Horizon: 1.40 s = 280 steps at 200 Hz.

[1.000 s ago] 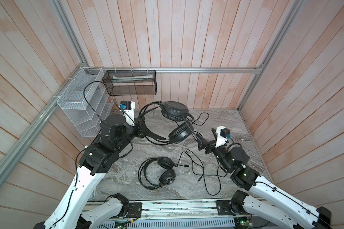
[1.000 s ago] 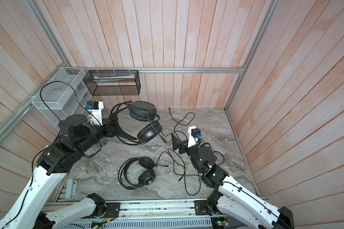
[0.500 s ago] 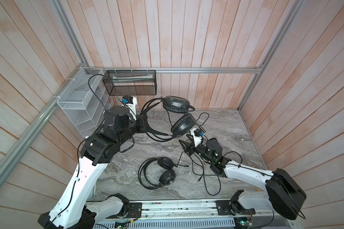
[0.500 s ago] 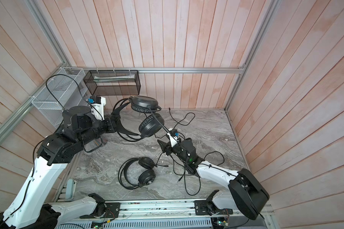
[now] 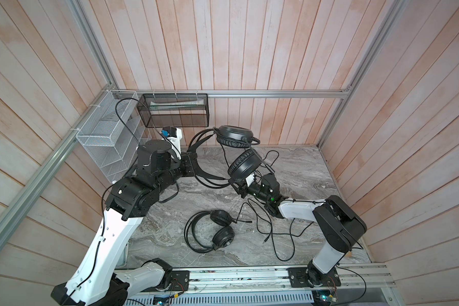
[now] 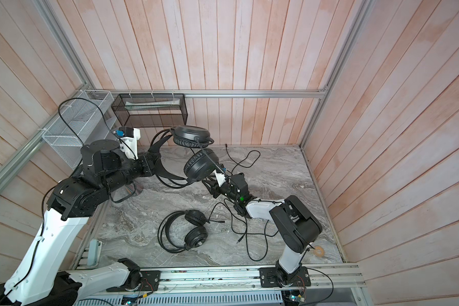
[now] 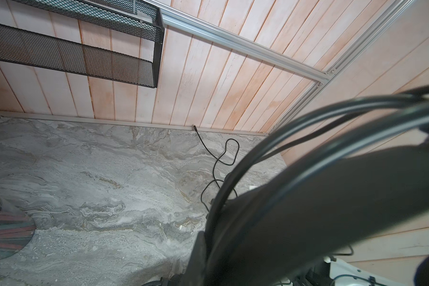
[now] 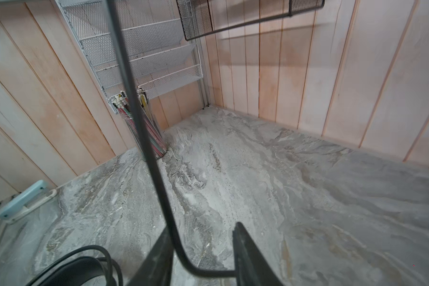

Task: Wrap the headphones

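Headset (image 5: 233, 135): aloft over rear of desk (image 5: 302, 172), headband clamped in left end effector (image 5: 190, 166); cups stacked, long axis roughly level, cups pointing toward the right arm. Right end effector (image 8: 203, 226): jaws partly apart astride cable (image 8: 144, 138), not pinching. Advised: close lightly near the cup, keep cable taut, hold left steady.

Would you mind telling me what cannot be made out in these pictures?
Left wrist view: the lifted headset, close against the lens, is a blur hiding the fingers of the left hand.
Both top views: the right hand is small and dark beside the lower earcup; its jaw gap is unreadable there.
Right wrist view: the cable runs off the top edge, so its far end is unseen.
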{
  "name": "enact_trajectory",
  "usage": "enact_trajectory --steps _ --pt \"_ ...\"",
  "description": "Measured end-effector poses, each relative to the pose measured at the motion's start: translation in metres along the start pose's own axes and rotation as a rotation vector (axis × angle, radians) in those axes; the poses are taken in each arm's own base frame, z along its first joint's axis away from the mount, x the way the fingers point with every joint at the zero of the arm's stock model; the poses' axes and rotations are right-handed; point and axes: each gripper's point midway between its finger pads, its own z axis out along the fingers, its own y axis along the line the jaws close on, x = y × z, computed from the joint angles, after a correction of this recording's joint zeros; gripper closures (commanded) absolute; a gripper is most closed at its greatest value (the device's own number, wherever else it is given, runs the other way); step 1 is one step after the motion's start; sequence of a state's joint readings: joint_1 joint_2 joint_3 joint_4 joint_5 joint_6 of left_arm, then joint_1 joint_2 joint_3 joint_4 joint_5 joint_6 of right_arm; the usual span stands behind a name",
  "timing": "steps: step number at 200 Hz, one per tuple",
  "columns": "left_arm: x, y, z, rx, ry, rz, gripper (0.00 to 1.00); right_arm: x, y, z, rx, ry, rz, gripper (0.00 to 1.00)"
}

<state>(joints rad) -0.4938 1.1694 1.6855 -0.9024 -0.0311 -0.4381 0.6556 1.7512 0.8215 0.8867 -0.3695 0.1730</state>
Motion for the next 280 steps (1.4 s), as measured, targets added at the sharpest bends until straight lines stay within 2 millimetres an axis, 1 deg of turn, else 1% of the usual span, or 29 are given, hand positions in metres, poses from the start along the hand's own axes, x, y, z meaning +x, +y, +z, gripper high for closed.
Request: enact_trajectory --steps 14,24,37,40,58,83,100,109,131,138,145,156,171,178,188,195,202,209,219,228,247,262,280 --pt "0.001 0.002 0.004 -0.006 0.007 -0.003 1.00 0.007 -0.003 0.006 0.000 0.017 0.012 0.84" --pt "0.001 0.004 0.007 -0.013 0.013 -0.007 1.00 0.013 -0.005 0.008 0.003 0.028 0.021 0.90" --pt "0.002 0.008 0.012 -0.022 0.020 -0.015 1.00 0.015 -0.006 0.009 0.008 0.033 0.025 0.97" --pt "0.001 0.008 0.012 -0.024 0.021 -0.017 1.00 0.016 -0.007 0.008 0.011 0.036 0.025 1.00" --pt "-0.001 0.017 0.016 -0.040 0.023 -0.040 1.00 0.019 -0.009 0.004 0.035 0.038 0.029 1.00" --pt "-0.009 0.041 0.020 -0.084 0.006 -0.098 1.00 0.029 -0.005 -0.015 0.083 0.060 0.020 1.00" --pt "-0.013 0.057 0.028 -0.123 -0.001 -0.128 1.00 0.027 0.012 -0.025 0.106 0.067 -0.021 1.00" --pt "-0.015 0.065 0.035 -0.148 -0.004 -0.141 1.00 0.027 0.030 -0.030 0.095 0.072 -0.045 1.00" --pt "-0.015 0.082 0.062 -0.211 0.004 -0.147 1.00 0.030 0.064 -0.041 0.075 0.106 -0.100 1.00" --pt "-0.011 0.091 0.075 -0.245 0.020 -0.144 1.00 0.031 0.071 -0.047 0.079 0.124 -0.117 1.00" --pt "-0.007 0.098 0.084 -0.276 0.033 -0.136 1.00 0.028 0.078 -0.052 0.079 0.133 -0.134 1.00" --pt "0.000 0.110 0.100 -0.324 0.058 -0.123 1.00 0.019 0.090 -0.062 0.080 0.136 -0.157 1.00" --pt "0.010 0.129 0.117 -0.401 0.083 -0.095 1.00 0.004 0.095 -0.074 0.104 0.150 -0.185 1.00" --pt "0.017 0.138 0.124 -0.435 0.098 -0.080 1.00 -0.007 0.097 -0.078 0.114 0.151 -0.196 1.00" --pt "0.026 0.149 0.129 -0.479 0.119 -0.062 1.00 -0.018 0.101 -0.082 0.122 0.168 -0.214 1.00" --pt "0.032 0.156 0.132 -0.506 0.132 -0.047 1.00 -0.030 0.105 -0.083 0.122 0.169 -0.224 1.00" --pt "0.036 0.161 0.133 -0.528 0.141 -0.034 1.00 -0.040 0.109 -0.084 0.124 0.180 -0.238 1.00" --pt "0.041 0.165 0.134 -0.548 0.152 -0.018 1.00 -0.047 0.113 -0.084 0.121 0.189 -0.248 1.00" --pt "0.048 0.168 0.135 -0.570 0.164 0.006 1.00 -0.055 0.119 -0.085 0.118 0.211 -0.264 1.00" --pt "0.052 0.168 0.136 -0.585 0.172 0.032 1.00 -0.059 0.123 -0.087 0.118 0.243 -0.280 1.00" --pt "0.064 0.161 0.140 -0.601 0.188 0.104 1.00 -0.065 0.127 -0.089 0.135 0.300 -0.320 1.00" --pt "0.077 0.153 0.145 -0.593 0.211 0.150 1.00 -0.067 0.122 -0.092 0.172 0.339 -0.357 1.00" --pt "0.093 0.153 0.148 -0.594 0.248 0.179 1.00 -0.068 0.111 -0.096 0.236 0.376 -0.405 1.00"
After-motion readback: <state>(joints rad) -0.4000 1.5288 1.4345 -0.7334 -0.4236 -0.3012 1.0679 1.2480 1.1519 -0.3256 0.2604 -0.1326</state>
